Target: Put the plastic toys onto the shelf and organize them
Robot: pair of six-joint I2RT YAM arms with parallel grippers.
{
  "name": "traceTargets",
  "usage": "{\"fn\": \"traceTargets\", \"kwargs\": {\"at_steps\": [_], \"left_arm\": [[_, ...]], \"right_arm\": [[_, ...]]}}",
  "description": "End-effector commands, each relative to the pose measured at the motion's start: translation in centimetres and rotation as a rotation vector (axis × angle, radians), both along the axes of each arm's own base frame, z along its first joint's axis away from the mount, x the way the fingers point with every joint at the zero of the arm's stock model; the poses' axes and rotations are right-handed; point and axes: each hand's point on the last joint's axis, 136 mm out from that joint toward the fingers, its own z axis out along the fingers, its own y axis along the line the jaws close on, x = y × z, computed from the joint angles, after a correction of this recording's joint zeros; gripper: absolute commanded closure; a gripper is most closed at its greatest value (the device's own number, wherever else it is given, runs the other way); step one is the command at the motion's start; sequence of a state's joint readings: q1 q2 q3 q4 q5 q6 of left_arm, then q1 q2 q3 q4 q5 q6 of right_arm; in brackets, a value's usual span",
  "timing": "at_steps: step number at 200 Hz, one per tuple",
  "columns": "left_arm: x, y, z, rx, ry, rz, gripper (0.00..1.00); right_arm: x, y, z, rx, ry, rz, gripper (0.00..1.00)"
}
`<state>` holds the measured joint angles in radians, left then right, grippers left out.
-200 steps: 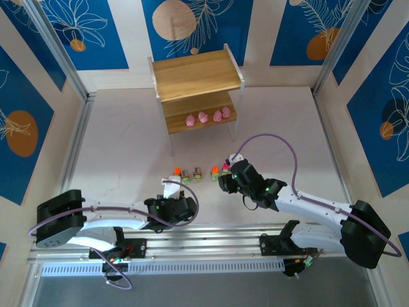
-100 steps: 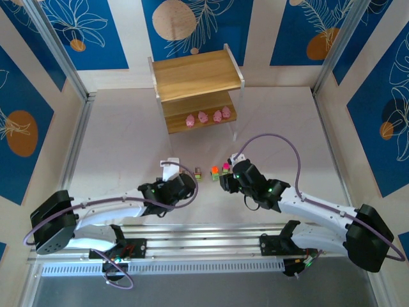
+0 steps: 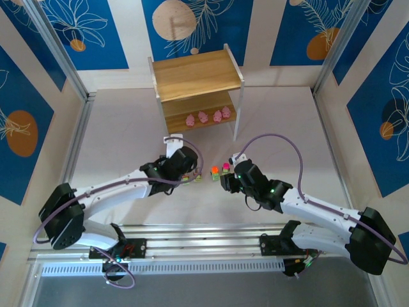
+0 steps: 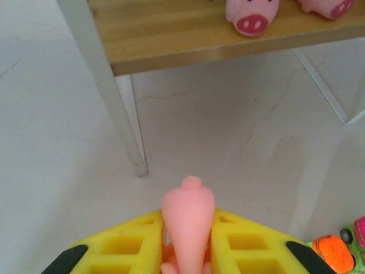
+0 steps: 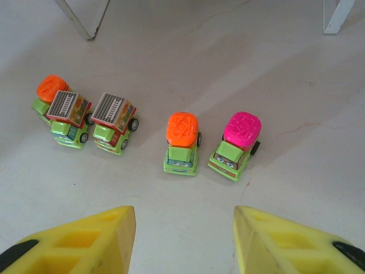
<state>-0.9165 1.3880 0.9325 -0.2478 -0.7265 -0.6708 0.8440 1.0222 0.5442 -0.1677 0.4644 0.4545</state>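
My left gripper (image 4: 188, 228) is shut on a pink pig toy (image 4: 188, 212), held well above the table in front of the shelf's white front leg (image 4: 108, 97). From above, that gripper (image 3: 173, 144) sits at the front left corner of the shelf (image 3: 198, 80). Several pink pigs (image 3: 202, 117) stand in a row on the lower board (image 4: 188, 40). My right gripper (image 5: 185, 228) is open, just short of an orange-topped truck (image 5: 182, 142) and a pink-topped truck (image 5: 236, 145). Three more green trucks (image 5: 114, 121) are bunched to their left.
The shelf's top board (image 3: 192, 73) carries nothing. Blue patterned walls close in the table on both sides and behind. The trucks (image 3: 215, 171) lie in a loose line between the two grippers. A second shelf leg (image 5: 336, 14) stands beyond the right gripper.
The left arm has reached forward from beside the trucks to the shelf's front left leg, carrying the pig. The right gripper has hardly moved and stays open.
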Motion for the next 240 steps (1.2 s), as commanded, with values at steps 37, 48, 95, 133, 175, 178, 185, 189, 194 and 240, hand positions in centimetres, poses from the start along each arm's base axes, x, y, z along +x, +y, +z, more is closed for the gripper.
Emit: {"fn": "traceTargets", "kwargs": {"at_steps": [37,48,95,133,175,178,185,189,194,240], "left_arm": [[3.4,-0.8,2.5,0.0,-0.026,0.008,0.78],[3.9,-0.7,2.9,0.0,-0.031,0.018,0.78],[5.7,-0.2,4.2,-0.014,-0.047,0.046,0.78],[7.1,0.0,4.8,-0.008,-0.051,0.051,0.77],[8.4,0.3,4.6,0.0,-0.042,0.062,0.77],[8.5,0.3,4.5,-0.002,-0.041,0.063,0.77],[8.7,0.3,4.4,-0.003,-0.039,0.065,0.77],[8.8,0.3,4.4,-0.005,-0.04,0.067,0.77],[8.9,0.3,4.2,-0.001,-0.036,0.069,0.77],[10.1,0.0,3.3,-0.007,-0.03,0.084,0.77]], "right_arm": [[0.4,0.3,1.7,0.041,-0.019,-0.01,0.51],[0.5,0.3,1.6,0.041,-0.018,-0.012,0.51],[0.5,0.3,1.7,0.045,-0.016,-0.013,0.51],[0.4,0.2,1.7,0.046,-0.015,-0.015,0.51],[0.4,0.2,1.7,0.048,-0.015,-0.015,0.51],[0.4,0.2,1.7,0.048,-0.014,-0.015,0.51],[0.4,0.2,1.7,0.049,-0.014,-0.014,0.51],[0.4,0.2,1.6,0.048,-0.013,-0.014,0.51],[0.4,0.2,1.6,0.047,-0.012,-0.014,0.51],[0.4,0.4,1.4,0.047,0.002,-0.003,0.51]]}}
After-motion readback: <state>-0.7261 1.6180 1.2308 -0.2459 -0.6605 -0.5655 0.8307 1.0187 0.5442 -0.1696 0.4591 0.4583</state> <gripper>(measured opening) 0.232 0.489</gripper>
